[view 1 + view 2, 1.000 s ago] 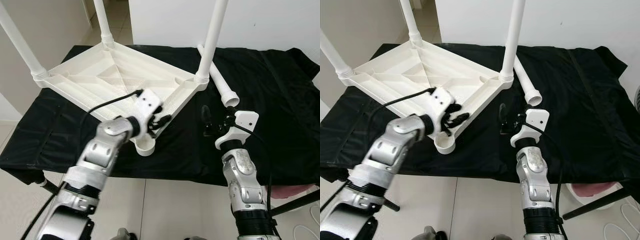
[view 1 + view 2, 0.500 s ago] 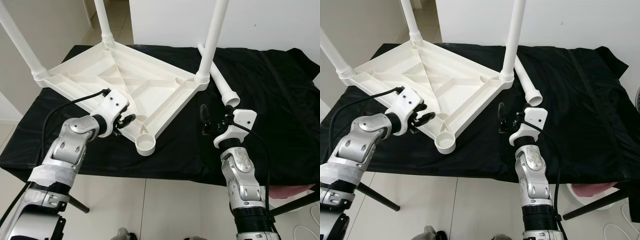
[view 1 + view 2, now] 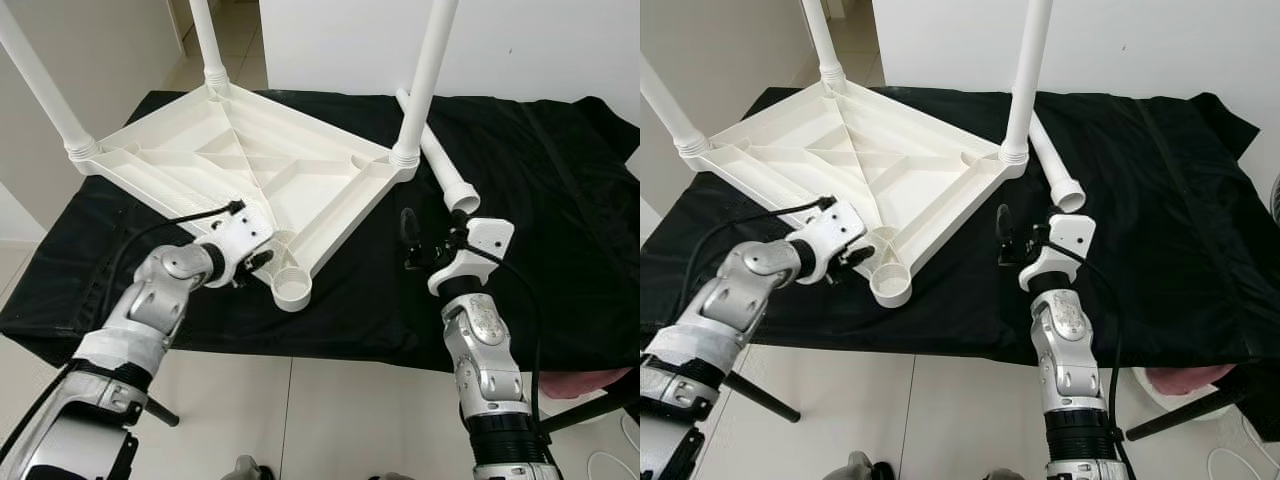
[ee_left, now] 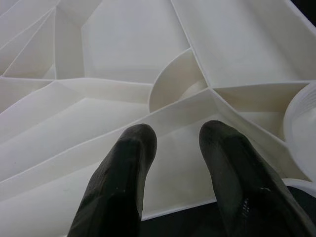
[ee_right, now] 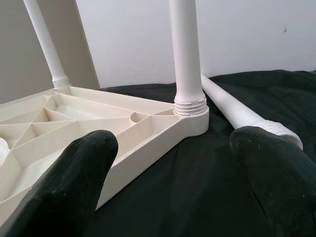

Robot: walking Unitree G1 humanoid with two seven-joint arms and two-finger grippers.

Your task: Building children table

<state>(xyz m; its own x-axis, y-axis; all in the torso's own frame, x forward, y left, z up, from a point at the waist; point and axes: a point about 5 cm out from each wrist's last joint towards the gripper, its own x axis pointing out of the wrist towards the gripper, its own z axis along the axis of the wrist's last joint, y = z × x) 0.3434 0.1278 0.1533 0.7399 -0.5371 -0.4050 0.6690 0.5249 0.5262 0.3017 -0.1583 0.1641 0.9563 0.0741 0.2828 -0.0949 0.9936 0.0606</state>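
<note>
Where end effector (image 4: 175, 163) hovers: tabletop (image 4: 133, 54) underside.

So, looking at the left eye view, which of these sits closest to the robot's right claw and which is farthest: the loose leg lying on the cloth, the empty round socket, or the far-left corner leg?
From the right claw:
1. Loose leg, lying on the black cloth just beyond the claw.
2. Empty socket, at the upturned tabletop's near corner, toward the left claw.
3. Far-left corner leg, standing upright across the tabletop.

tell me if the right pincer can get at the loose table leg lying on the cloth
Probably yes. The right pincer hovers open just short of the loose leg, whose threaded end points toward it, with bare black cloth between them.
</note>
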